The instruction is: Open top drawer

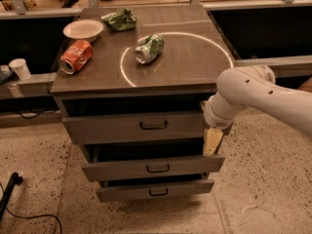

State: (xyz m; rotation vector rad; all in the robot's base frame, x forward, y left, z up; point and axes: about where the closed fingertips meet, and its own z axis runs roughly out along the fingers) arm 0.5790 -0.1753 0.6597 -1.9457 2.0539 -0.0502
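Note:
The top drawer is the widest grey front under the cabinet top, with a small black bar handle at its centre. A dark gap shows above its front. Two narrower grey drawers, the middle drawer and the bottom drawer, sit below it and stick out a little. My gripper hangs from the white arm at the right end of the top drawer's front, well to the right of the handle and a little lower, just above the middle drawer's right corner.
On the cabinet top lie a crushed red can, a crushed green can inside a white painted circle, a white bowl and a green bag. A white cup stands on the left ledge. A black cable runs on the floor at the left.

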